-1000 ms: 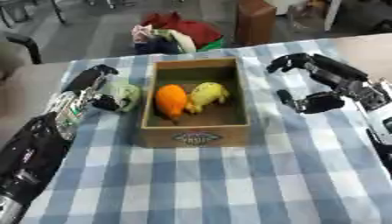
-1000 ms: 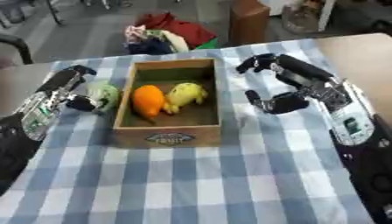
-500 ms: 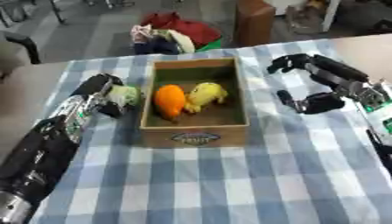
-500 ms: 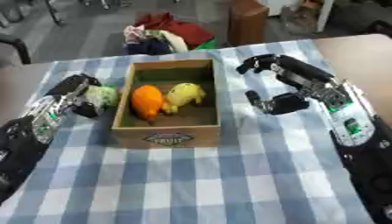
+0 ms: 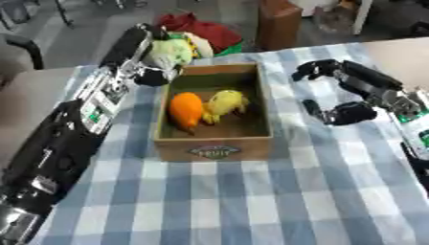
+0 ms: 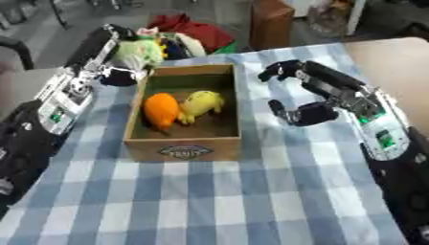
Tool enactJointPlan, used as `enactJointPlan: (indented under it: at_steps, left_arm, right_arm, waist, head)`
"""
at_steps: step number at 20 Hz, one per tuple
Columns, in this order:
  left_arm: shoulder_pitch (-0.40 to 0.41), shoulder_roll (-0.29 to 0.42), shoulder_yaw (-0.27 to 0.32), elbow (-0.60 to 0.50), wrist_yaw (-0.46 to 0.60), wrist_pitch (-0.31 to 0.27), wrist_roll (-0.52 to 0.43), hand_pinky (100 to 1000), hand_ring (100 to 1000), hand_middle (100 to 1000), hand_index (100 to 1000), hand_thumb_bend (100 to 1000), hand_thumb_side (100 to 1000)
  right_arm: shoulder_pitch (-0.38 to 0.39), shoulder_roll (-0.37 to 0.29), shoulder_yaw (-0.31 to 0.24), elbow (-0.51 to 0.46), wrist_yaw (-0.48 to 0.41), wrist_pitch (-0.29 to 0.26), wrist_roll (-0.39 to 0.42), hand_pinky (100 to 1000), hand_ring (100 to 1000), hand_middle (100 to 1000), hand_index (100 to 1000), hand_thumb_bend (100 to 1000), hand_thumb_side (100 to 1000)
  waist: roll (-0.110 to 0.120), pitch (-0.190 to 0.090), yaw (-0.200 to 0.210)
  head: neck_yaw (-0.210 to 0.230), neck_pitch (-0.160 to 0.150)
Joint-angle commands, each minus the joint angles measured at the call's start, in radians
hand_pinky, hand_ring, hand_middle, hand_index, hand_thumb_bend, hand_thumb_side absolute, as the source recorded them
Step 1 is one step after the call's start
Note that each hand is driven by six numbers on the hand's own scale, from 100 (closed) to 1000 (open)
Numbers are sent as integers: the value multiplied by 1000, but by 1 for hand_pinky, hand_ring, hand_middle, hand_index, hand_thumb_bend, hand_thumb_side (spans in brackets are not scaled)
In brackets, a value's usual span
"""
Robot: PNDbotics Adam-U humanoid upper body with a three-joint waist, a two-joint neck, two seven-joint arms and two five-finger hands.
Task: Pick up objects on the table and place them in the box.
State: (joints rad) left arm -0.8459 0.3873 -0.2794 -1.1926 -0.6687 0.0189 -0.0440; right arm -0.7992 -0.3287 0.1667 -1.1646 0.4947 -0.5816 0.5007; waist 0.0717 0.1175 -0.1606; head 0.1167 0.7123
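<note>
Left hand [image 5: 149, 52], seemingly green toy [image 5: 172, 49], now raised

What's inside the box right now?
Inside the box lie an orange toy and a yellow toy, touching side by side. The floor beneath them is covered. The pale green toy is outside, held in the left hand above the far-left corner.

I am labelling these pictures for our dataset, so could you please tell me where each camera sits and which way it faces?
Left eye view: in the robot's head, looking down at the checked table; left hand holds a pale green toy beside the box; right hand hovers.
Right eye view: same head, set slightly rightward, facing likewise; shows more right forearm.
Shared: both hands, box, orange toy, yellow toy.
</note>
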Motion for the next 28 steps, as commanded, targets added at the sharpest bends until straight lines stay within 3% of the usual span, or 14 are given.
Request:
enactJointPlan:
  at_steps: [1,6,7,8,9,10,11,13,16,17,20,21,23,28]
  left_arm:
    - [-33,6,-45,-23,-8,-33,-69,631,430,378,518,298,100]
    - [-25,-24,-86,62,-42,-114,-235,664,516,470,605,352,100]
    - [-22,-27,-90,76,-45,-131,-277,708,614,582,703,388,100]
    - [-19,-29,-91,86,-44,-149,-323,715,635,611,728,399,100]
    - [-19,-29,-87,89,-40,-165,-355,762,714,735,808,466,195]
    - [-18,-28,-81,86,-35,-173,-372,777,735,762,825,482,235]
    - [-17,-27,-73,78,-30,-175,-374,811,801,842,876,517,365]
    - [-14,-21,-58,52,-23,-164,-347,837,843,891,908,515,447]
    - [2,-14,-36,-3,12,-137,-275,852,851,900,915,428,460]
    - [9,-11,-27,-26,36,-127,-254,850,841,888,905,400,417]
    - [47,5,20,-140,126,-72,-144,809,731,747,818,289,240]
    - [65,8,38,-183,168,-48,-98,787,662,654,765,207,176]
    - [122,16,83,-277,290,-4,0,779,625,609,740,122,142]
    - [299,-7,180,-406,543,52,195,784,615,604,727,100,132]
  right_arm:
    - [-19,-5,-4,-8,5,-6,0,810,939,769,881,100,202]
    - [-18,-4,0,-4,10,-9,5,811,941,772,883,100,203]
    - [-16,-4,1,-3,12,-11,7,810,941,772,883,100,205]
    - [-14,-4,1,-3,13,-12,8,811,942,772,883,100,204]
    - [-13,-4,1,-3,14,-13,9,811,941,772,883,100,204]
    - [-13,-4,1,-4,13,-13,10,811,941,771,883,100,203]
    - [-13,-5,-1,-5,12,-13,8,810,941,770,883,100,203]
    - [-13,-6,-4,-8,7,-10,3,810,940,770,882,100,202]
    - [-14,-11,-8,-12,3,-5,-3,810,940,769,882,100,202]
    - [-13,-12,-9,-13,2,-3,-5,810,940,769,882,100,202]
    - [-10,-15,-12,-14,2,-1,-8,809,941,769,880,100,202]
    - [-8,-16,-14,-15,1,0,-9,809,941,768,879,100,201]
    - [-7,-20,-18,-18,-1,2,-12,809,941,768,878,100,201]
    - [2,-30,-28,-24,-3,9,-20,808,940,767,878,100,200]
  waist:
    - [-6,-16,-4]
    - [-4,-16,-9]
    - [-3,-16,-9]
    - [-3,-16,-8]
    - [-2,-16,-6]
    - [-2,-16,-4]
    - [-2,-16,-3]
    - [-3,-17,0]
    - [-5,-17,3]
    - [-6,-17,4]
    - [-7,-16,10]
    - [-8,-16,13]
    - [-9,-15,23]
    - [-10,-13,49]
  head:
    - [7,-5]
    - [8,-7]
    - [8,-8]
    - [8,-7]
    - [7,-8]
    - [5,-9]
    - [4,-9]
    - [3,-9]
    - [0,-10]
    - [0,-10]
    - [-4,-11]
    - [-6,-11]
    - [-13,-10]
    - [-28,-10]
